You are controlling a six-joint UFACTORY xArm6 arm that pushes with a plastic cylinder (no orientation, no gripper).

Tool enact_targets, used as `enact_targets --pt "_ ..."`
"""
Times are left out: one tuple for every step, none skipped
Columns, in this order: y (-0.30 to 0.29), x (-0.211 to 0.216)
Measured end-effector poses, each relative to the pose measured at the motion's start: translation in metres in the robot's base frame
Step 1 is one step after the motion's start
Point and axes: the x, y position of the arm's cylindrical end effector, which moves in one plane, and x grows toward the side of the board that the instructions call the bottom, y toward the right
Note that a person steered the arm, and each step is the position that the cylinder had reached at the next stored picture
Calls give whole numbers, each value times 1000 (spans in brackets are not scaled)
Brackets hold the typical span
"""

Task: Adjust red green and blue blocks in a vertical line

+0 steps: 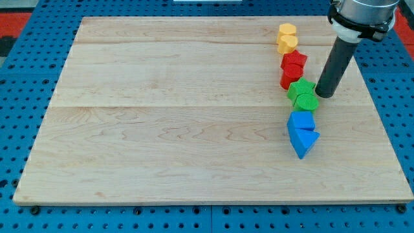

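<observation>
On the view's right side of the wooden board [162, 116], the blocks form a rough column. From the top down: two yellow blocks [287, 37], two red blocks [292, 68], a green star [301, 88] with a green cylinder [306, 102] below it, then a blue block [301, 121] and a blue triangle [305, 141]. My tip [323, 94] stands just to the right of the green pair, touching or almost touching them. The blue pair sits a little left of the green cylinder's right edge.
The board lies on a blue pegboard surface [401, 129]. The arm's grey body [362, 13] hangs over the board's top right corner.
</observation>
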Motion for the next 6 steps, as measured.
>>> enact_targets --pt "26 -16" --pt "57 -40" --pt "105 -62" --pt "134 -81" --pt "136 -86" --pt "116 -86"
